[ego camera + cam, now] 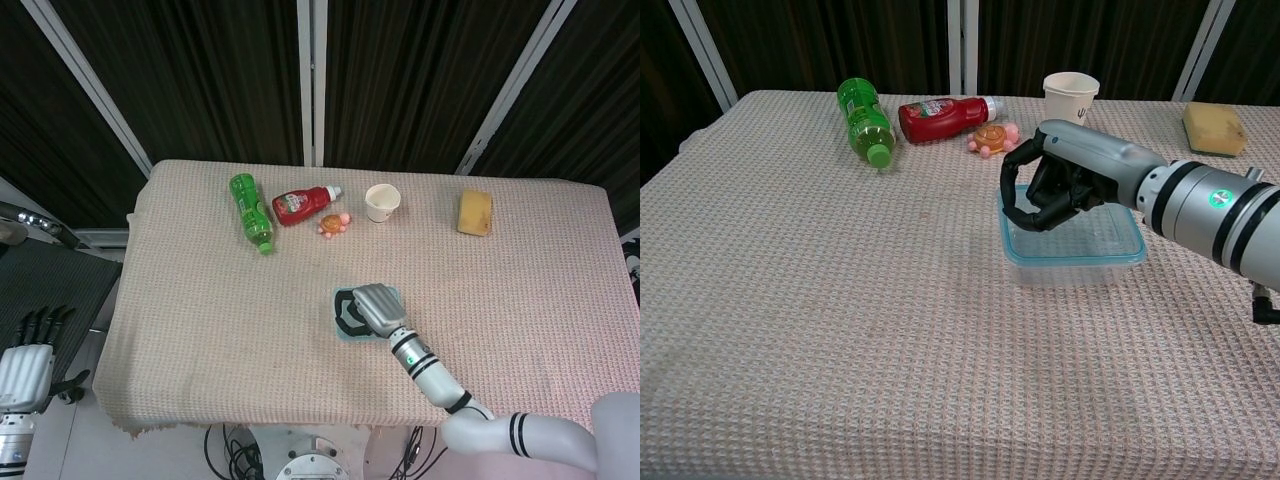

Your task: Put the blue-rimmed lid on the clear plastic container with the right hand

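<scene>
My table [200, 330], pink waffle-cloth covered, carries: green bottle [251, 212], ketchup bottle [302, 204], small toy (turtle, possibly) [334, 223], paper cup [382, 202], sponge [475, 212], lidded clear container [1072, 247].

Green bottle [864, 121], red ketchup bottle [943, 117], yellow sponge [1214, 128], blue-rimmed lid [1072, 250].

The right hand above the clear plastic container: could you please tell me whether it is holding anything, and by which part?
Nothing is held. The right hand hangs with curled fingers over the clear plastic container, whose blue-rimmed lid is on.
</scene>
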{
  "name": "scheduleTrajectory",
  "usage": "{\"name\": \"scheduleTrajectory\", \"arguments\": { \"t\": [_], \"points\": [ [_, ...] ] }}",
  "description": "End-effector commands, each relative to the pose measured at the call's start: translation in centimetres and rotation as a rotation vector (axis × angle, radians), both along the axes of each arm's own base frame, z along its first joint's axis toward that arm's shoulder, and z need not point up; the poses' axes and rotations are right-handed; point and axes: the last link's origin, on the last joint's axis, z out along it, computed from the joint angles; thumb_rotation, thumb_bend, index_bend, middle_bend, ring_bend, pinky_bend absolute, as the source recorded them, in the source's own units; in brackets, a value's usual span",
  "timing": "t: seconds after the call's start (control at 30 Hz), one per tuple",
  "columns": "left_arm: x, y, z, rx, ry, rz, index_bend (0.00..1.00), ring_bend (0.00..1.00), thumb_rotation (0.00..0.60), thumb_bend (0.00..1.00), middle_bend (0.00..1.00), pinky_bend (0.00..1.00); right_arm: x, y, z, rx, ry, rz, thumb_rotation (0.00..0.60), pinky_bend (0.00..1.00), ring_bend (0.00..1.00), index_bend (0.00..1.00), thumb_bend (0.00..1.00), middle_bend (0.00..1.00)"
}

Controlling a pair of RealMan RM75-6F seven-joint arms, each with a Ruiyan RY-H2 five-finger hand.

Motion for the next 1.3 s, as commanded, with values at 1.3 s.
{"name": "scheduleTrajectory", "arguments": {
  "t": [1.3],
  "points": [
    [-0.1, 0.0, -0.2, -0.005, -0.002, 0.002, 0.12, 0.0, 0.6, 0.0, 0.08, 0.0, -2.3, 4.0, 0.6, 0.026, -0.013, 0.045, 0.6, 0.94, 0.9, 1.0, 0.7, 0.94]
  ]
}}
